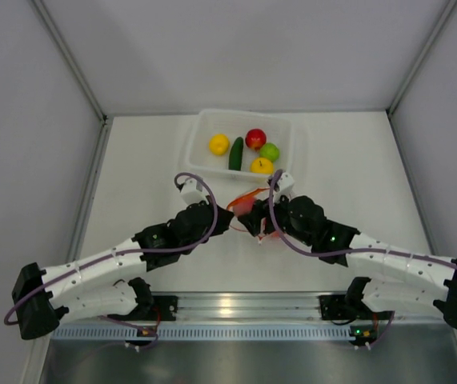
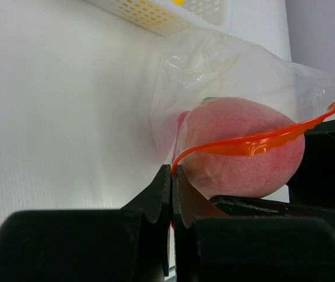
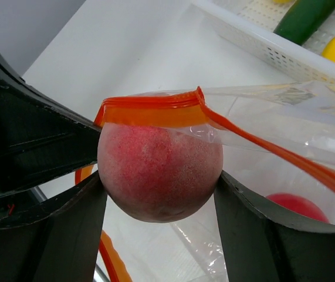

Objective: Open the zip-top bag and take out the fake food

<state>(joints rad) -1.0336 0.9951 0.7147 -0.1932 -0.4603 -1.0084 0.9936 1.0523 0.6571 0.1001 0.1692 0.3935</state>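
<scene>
Just before the basket (image 1: 194, 138), my left gripper (image 2: 172, 179) pinches the zip-top bag (image 2: 226, 64) tight; my right gripper (image 3: 160, 185) clamps the pink fruit (image 3: 155, 158).

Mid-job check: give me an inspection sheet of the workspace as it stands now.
Surface: white table.
Job's things: bag held between both grippers, zip open; pink peach at its mouth; red piece inside; cucumber and four round fruits in the basket.
Clutter: nothing seen.
Grippers: left gripper shut on the bag's edge; right gripper shut on the peach.
Cables: purple cables loop above both wrists.
Surroundings: grey walls on three sides.
</scene>
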